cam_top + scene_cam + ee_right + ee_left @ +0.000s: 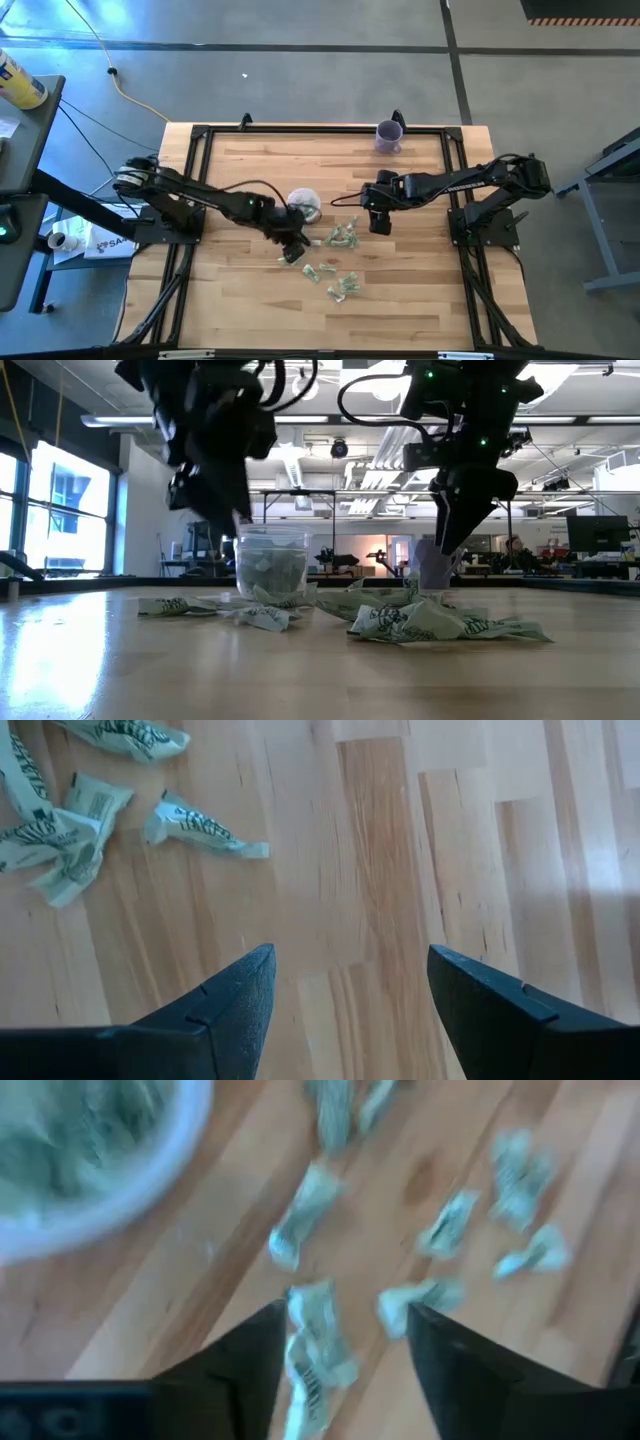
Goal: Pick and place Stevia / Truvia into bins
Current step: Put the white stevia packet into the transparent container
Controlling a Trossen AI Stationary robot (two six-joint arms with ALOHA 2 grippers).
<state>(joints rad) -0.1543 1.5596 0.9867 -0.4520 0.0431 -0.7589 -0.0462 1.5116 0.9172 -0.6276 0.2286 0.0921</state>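
Many crinkled green-and-white paper packets (343, 238) lie scattered on the pale wood-plank surface (240, 300), more filling the round translucent plastic cup (305, 204) just left of them. Left gripper (292, 252), near the cup, has dark fingers spread and empty above the packets; right gripper (380, 224) hangs right of the pile, fingers spread, empty.

Wooden table (240, 310), scattered packets (343, 237) (green-white), translucent cup (305, 205), purple mug (389, 135)

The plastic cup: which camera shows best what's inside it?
The low view: the plastic cup stands side-on, and packets show through its wall. From above it is a small pale circle. The left wrist view catches only part of it, the rim and the packets inside blurred. The right wrist view misses it.
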